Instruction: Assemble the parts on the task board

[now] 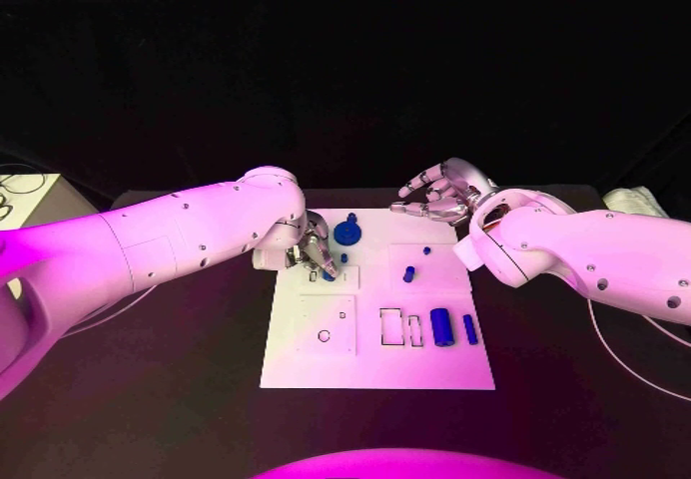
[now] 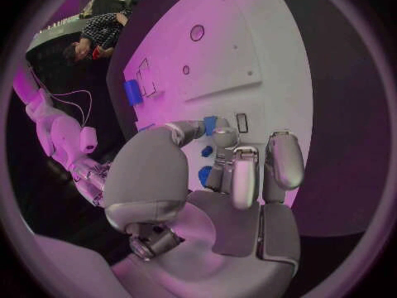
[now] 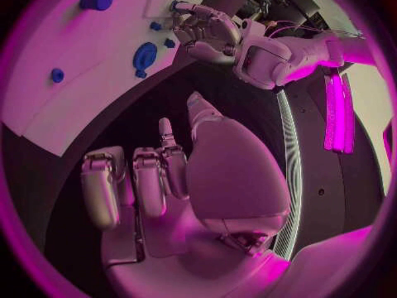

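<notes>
Task board [image 1: 432,371] long axis runs away from you; left hand [image 1: 310,251] fingers curl over a small blue part [image 2: 210,125], grip unclear; right hand [image 1: 443,192] empty, fingers apart

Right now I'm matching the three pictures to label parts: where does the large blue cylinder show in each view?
Head view: the large blue cylinder lies on the task board, toward its right side, beside rectangular slots.
Left wrist view: on the board, beyond the left robot hand, beside those slots.
Right wrist view: on the board, away from the left robot hand.
Shared landmark: the left robot hand.
</notes>
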Controlling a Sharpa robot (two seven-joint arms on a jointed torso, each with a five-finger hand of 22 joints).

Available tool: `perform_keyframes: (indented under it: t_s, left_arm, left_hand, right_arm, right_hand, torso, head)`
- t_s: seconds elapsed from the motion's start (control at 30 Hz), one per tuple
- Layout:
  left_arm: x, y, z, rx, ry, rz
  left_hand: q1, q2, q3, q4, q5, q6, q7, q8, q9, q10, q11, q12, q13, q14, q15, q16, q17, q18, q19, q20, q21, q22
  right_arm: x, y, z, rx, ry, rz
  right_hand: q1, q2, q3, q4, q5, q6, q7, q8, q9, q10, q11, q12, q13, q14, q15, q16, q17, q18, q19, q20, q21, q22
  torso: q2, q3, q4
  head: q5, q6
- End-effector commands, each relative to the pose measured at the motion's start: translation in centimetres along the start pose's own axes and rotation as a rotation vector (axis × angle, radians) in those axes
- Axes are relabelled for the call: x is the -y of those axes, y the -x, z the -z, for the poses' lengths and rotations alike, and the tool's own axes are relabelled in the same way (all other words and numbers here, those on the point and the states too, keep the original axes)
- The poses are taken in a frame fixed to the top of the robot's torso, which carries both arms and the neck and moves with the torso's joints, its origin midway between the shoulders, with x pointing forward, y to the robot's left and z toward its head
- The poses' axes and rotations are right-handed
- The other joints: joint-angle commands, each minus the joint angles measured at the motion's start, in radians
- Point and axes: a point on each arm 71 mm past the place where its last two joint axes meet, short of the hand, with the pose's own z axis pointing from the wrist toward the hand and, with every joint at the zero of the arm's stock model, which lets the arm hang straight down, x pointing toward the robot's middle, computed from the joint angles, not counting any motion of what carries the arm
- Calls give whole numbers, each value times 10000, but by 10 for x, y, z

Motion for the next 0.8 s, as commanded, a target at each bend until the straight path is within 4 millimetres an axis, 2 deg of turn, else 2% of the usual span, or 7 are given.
perform_keyframes:
  t_s: [0.03, 0.27, 0.37, 0.43, 0.8]
  left_arm:
    - [1, -8, -4, -405, 17, -169]
    - [0, -7, -6, -426, 55, -73]
    - [-1, -7, -6, -445, 51, -7]
    - [-1, -7, -7, -452, 55, 17]
    - [-1, -8, -9, -542, 89, 11]
  left_hand:
    - [164, 112, 1785, -1851, 13, 42, -10, 38, 19, 5, -15, 12, 3, 952, 41, -46, 2367, -71, 53, 14, 27, -9]
    - [62, 156, 1718, -1783, -12, 42, 4, 29, 36, 32, 5, 36, 31, 948, 59, -51, 2357, -68, 38, 26, 21, -21]
    - [-166, 202, 1607, -1647, 40, 18, 1, -1, 59, 12, 13, 33, 18, 930, 75, -71, 2317, -59, -4, 49, -2, -60]
    - [-476, 45, 1446, -1536, 64, -27, -26, -38, 79, -44, 14, 25, -9, 911, 80, -91, 2274, -51, -43, 69, -28, -96]
    - [-1093, -112, 962, -1225, 20, 64, -75, -100, 87, -111, -20, 75, -17, 890, 57, -113, 2230, -41, -81, 73, -74, -132]
  right_arm:
    - [-1, -1, 0, -128, 145, 57]
    - [-1, -1, 0, -122, 145, 57]
    - [-1, -1, 1, -117, 147, 56]
    - [-1, -1, 1, -113, 150, 55]
    - [-1, -1, 1, -104, 154, 53]
  right_hand:
    - [-1, 114, -35, 18, 6, -95, -2, 28, 16, -53, 2, -6, 1556, 1019, -27, 1, 2545, -144, 1065, -7, 22, 2627]
    - [-1, 114, -35, 18, 6, -95, -2, 28, 16, -53, 2, -6, 1556, 1019, -27, 1, 2545, -144, 1065, -7, 22, 2627]
    - [-1, 114, -35, 18, 6, -95, -2, 28, 16, -53, 2, -6, 1556, 1019, -27, 1, 2545, -144, 1065, -7, 22, 2627]
    - [7, 120, -52, 17, 6, -111, -3, 51, 23, -64, 0, -18, 1542, 1012, -30, -11, 2520, -144, 1065, -11, 22, 2627]
    - [7, 120, -52, 17, 6, -111, -3, 51, 23, -64, 0, -18, 1542, 1012, -30, -11, 2520, -144, 1065, -11, 22, 2627]
  torso:
    - [5, 2, -5]
    - [-4, 4, 3]
    - [-1, 5, 6]
    - [-2, 5, 4]
    - [-2, -5, 3]
  head:
    - [-9, -16]
    - [-12, -44]
    - [-24, -48]
    - [-23, -53]
    - [-30, -75]
